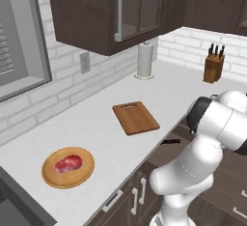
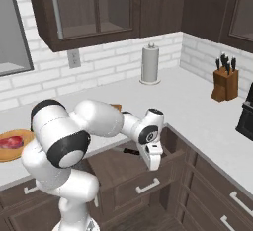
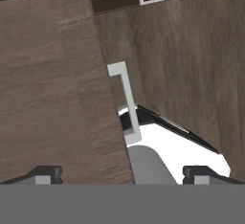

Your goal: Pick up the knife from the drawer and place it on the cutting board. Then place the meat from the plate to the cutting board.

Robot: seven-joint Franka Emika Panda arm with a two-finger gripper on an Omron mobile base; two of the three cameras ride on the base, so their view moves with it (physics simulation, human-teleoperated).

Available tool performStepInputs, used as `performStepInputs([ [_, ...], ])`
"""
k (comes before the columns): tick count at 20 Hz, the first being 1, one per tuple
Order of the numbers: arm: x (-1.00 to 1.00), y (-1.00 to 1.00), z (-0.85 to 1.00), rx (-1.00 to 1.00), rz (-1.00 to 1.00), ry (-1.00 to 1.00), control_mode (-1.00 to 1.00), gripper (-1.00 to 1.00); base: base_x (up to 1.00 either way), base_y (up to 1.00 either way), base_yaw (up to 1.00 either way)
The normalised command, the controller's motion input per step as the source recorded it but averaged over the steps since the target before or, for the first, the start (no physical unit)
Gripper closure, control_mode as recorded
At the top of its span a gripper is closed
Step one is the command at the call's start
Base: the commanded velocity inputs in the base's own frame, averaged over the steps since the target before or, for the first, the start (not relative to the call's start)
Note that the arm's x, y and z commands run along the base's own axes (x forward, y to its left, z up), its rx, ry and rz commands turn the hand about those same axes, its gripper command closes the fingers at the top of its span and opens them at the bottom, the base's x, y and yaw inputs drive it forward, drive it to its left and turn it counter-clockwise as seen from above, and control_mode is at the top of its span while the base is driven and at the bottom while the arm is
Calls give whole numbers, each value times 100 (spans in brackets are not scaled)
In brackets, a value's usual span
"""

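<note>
Since the knife (image 1: 171,141) lies in the open drawer (image 2: 129,166), stiff, light and slick along the blade, I'd take its black handle; my gripper (image 3: 122,176) hangs over the drawer front, fingers spread wide, holding nothing.

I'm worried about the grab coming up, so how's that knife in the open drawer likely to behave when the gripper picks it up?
The knife lies flat in the open drawer, so it probably won't roll. It looks slim and rigid, likely light. Gripped by its black handle, the long blade might swing or tilt. The smooth handle could slip.
</note>
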Motion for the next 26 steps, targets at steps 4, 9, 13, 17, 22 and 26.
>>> performStepInputs([
  [4, 22, -28, -16, 0, 0, 1, -100, -100, 0, 0, 0],
  [9, 10, -14, -18, 0, 0, 0, -100, -100, 0, 0, 0],
  [13, 3, -1, -23, 0, 0, 0, -100, -100, 0, 0, 0],
  [17, 6, 0, -22, 0, 0, 0, -100, -100, 0, 0, 0],
  [22, 12, 0, -17, 0, 0, 4, -100, -100, 0, 0, 0],
  [26, 8, 0, -24, 0, 0, 6, -100, -100, 0, 0, 0],
])
